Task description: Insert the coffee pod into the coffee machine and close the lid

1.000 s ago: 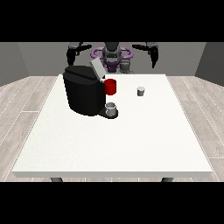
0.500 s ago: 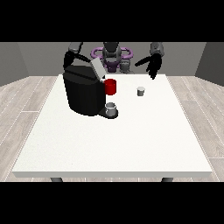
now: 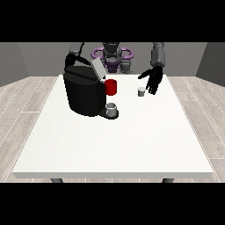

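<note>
A white counter (image 3: 114,140) stood on a pale wood floor with grey walls behind. The hand at the view's right (image 3: 154,79) hung above the counter's far part, its fingers spread and straight, pointing downward, holding nothing. Just beside it, toward the view's left and a little lower, the small grey coffee pod (image 3: 141,91) stood upright on the counter, its axis vertical; whether a fingertip touched it could not be told. Farther left sat the black coffee machine (image 3: 85,94), its lid (image 3: 98,69) tilted up and open, a red part (image 3: 111,87) at its front and a grey cup (image 3: 112,109) below. The hand at the view's left (image 3: 70,59) showed behind the machine; its fingers could not be made out.
</note>
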